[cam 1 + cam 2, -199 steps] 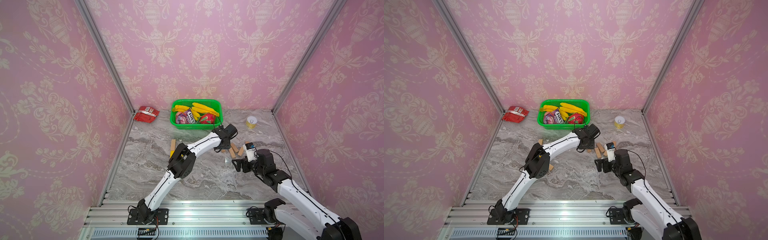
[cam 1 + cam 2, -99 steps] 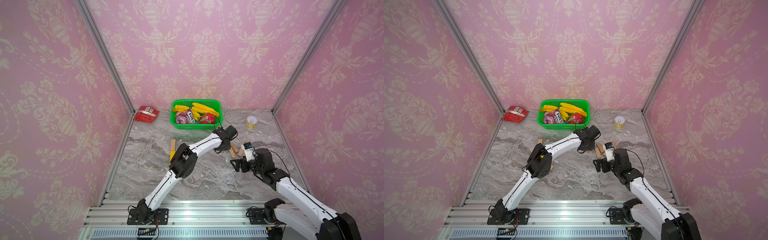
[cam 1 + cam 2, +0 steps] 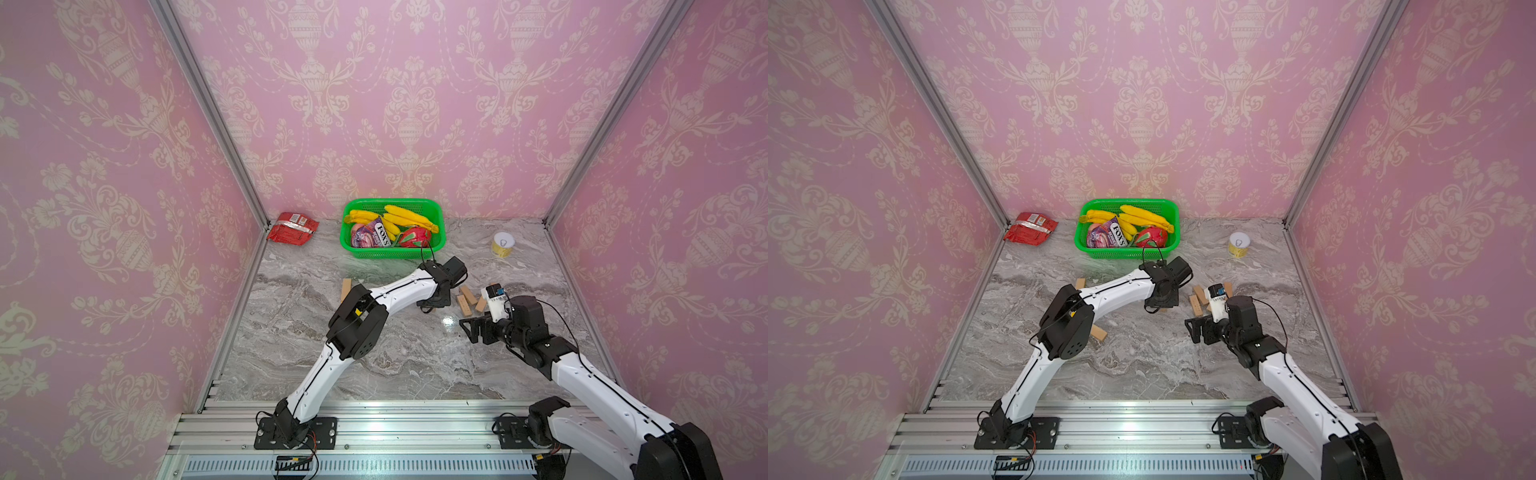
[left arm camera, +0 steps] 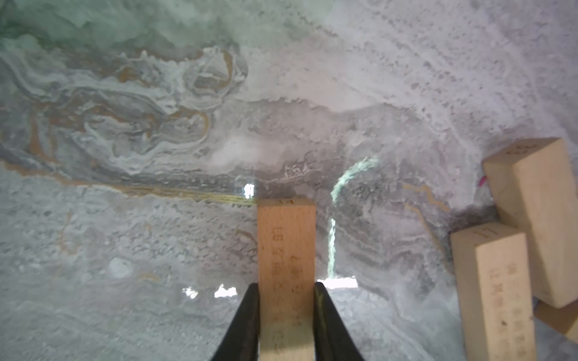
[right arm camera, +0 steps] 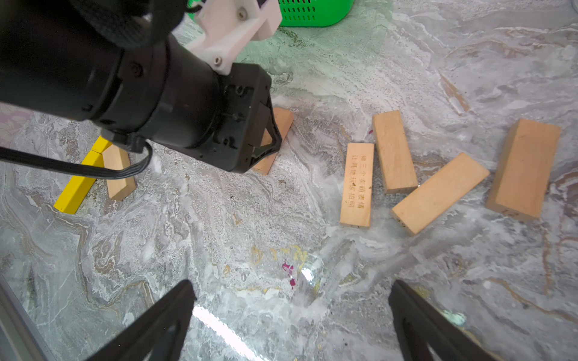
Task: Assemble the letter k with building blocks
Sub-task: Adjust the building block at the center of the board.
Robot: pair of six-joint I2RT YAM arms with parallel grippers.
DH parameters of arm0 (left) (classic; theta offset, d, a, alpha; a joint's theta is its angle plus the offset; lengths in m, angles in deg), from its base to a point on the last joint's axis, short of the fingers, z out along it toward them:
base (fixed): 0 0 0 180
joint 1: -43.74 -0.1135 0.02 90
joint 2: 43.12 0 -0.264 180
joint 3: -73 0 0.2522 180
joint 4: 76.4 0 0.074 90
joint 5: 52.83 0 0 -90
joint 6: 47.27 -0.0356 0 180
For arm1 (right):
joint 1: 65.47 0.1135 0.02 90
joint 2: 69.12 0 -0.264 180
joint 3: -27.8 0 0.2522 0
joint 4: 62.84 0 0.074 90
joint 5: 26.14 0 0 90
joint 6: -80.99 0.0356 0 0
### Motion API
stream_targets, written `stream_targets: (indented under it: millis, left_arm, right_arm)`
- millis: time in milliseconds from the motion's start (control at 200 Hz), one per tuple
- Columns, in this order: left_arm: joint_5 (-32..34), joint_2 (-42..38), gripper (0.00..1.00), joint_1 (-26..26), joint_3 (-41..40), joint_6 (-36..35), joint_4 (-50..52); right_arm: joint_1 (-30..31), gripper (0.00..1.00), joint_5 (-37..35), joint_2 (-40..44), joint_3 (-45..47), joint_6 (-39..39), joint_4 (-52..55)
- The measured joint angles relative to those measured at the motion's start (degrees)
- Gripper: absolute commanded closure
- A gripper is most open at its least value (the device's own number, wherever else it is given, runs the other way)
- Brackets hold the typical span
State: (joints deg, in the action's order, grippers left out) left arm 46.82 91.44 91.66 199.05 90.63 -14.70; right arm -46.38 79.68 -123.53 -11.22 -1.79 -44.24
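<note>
Your left gripper (image 4: pixel 286 286) is clamped on a tan block (image 4: pixel 286 247), with one black finger pressed to each long side. That wrist view cuts off the block's near end and the base of both fingers. From the right wrist camera the gripper's body covers the middle of that block, so only its two ends show. You cannot tell whether it lies on the marble table (image 5: pixel 219 234) or hangs just above it.

Your right gripper (image 5: pixel 291 283) stands wide open with only bare marble between its fingers, and both fingers run out of the frame.

Four loose blocks (image 5: pixel 394 151) lie flat near the held one, bunched together, some touching at the corners. In a top view the right wrist's camera mount covers part of that bunch.

Of the letter k (image 5: pixel 78 187) you see only two yellow blocks (image 5: pixel 101 144) laid end to end and one tan piece (image 5: pixel 117 175) touching them. The left arm and its cable hide the rest.

In a top view a tan end (image 3: pixel 345 289) pokes out behind the forearm. Another slanted piece (image 3: pixel 1098 332) shows beside the elbow, and the arm covers whatever lies between them.
</note>
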Motion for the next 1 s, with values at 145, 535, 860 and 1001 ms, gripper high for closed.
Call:
stream_targets:
  millis: [145, 535, 860, 1001]
  left_arm:
    - [0.42, -3.48, 0.88, -0.02, -5.77, 0.04, -1.75]
    - [0.74, -4.07, 0.88, -1.81, -5.97, -0.04, -2.95]
    - [-0.17, -4.07, 0.88, -4.09, -4.52, -0.59, -3.04]
    - [-0.35, -4.07, 0.87, -4.09, -4.52, -0.68, -3.02]
  right_arm:
    - [0.0, 0.0, -0.48, 2.62, 0.04, 0.07, -0.09]
    - [0.0, 0.0, -0.11, -0.5, 0.02, 0.04, -0.85]
    - [0.0, 0.0, 0.04, -0.9, -0.13, 0.04, -0.87]
    - [0.0, 0.0, 0.04, -1.33, -0.22, 0.04, -0.85]
